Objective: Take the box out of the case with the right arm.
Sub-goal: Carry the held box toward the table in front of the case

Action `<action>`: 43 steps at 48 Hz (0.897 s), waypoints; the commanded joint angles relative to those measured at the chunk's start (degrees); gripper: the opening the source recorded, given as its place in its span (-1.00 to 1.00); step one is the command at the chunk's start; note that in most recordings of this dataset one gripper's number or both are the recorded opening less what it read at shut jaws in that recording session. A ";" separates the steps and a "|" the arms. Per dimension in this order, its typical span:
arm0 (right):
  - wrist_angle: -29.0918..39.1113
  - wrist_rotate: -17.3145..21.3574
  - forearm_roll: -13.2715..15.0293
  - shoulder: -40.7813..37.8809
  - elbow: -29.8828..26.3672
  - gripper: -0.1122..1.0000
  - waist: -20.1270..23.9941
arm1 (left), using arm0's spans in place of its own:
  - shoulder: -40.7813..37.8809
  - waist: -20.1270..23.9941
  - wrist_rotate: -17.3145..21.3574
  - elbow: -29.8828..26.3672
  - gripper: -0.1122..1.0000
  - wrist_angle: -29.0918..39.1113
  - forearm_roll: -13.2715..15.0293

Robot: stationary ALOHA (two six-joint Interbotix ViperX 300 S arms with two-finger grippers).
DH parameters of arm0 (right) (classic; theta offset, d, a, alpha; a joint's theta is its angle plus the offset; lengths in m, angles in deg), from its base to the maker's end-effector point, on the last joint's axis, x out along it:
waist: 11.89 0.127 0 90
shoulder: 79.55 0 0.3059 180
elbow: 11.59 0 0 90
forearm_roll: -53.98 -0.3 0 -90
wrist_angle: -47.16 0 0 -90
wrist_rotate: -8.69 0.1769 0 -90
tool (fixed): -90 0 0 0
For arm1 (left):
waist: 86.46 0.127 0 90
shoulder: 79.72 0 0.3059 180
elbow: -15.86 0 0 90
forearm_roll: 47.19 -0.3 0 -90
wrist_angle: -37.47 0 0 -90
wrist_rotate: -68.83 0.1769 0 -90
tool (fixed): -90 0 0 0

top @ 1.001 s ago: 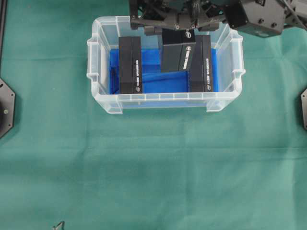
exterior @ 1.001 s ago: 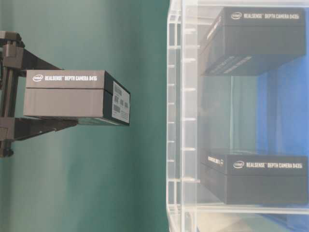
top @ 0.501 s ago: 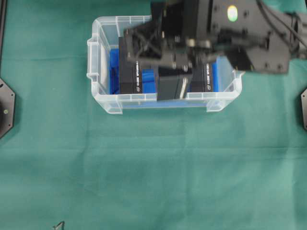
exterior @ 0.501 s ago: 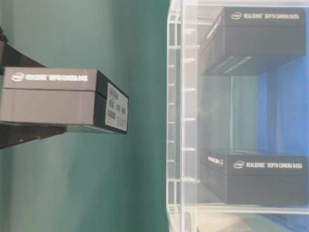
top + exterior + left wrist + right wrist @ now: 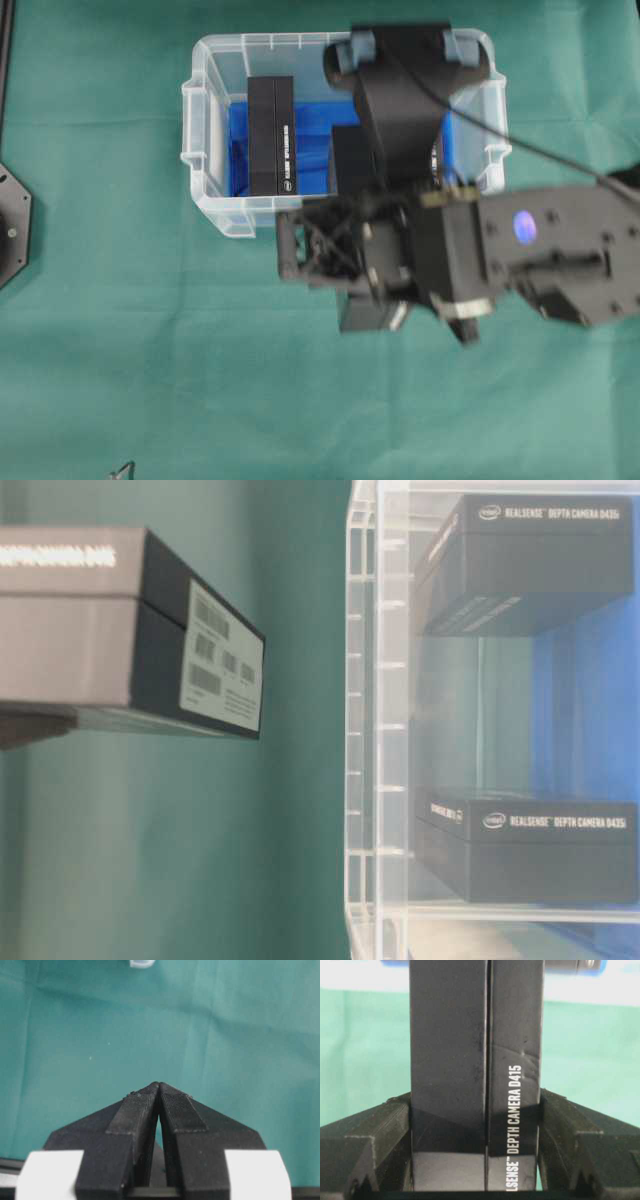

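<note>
The clear case (image 5: 200, 130) with its blue bottom sits at the back of the green cloth. My right gripper (image 5: 475, 1097) is shut on a black box (image 5: 475, 1050) labelled "depth camera", one finger pressed on each long side. From overhead, the held box (image 5: 366, 312) hangs above the case's front wall, its back part still over the case, under the black right arm (image 5: 540, 250). The table-level view shows this box (image 5: 110, 620) in the air, apart from the case wall (image 5: 365, 730). My left gripper (image 5: 159, 1086) is shut on nothing, above bare cloth.
Two more black boxes stay in the case, one on the left (image 5: 271, 135) (image 5: 530, 845) and one on the right (image 5: 530, 560), which the arm mostly hides from overhead. Green cloth (image 5: 150, 360) spreads in front of the case. Black mounts sit at both side edges.
The right arm has carried the box from above the case forward over its front wall. It looks larger in the table-level view. The two other boxes have not moved.
</note>
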 commanded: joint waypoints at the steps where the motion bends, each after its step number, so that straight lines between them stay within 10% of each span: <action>1: 0.18 1.49 0.35 2.20 -1.67 0.37 1.93 | -0.44 -0.26 -0.18 -0.88 -0.80 -0.18 -0.18; 43: 0.26 4.57 0.26 -0.18 -0.97 0.37 4.39 | -0.53 -0.26 -0.18 -0.79 -0.80 -0.18 -0.18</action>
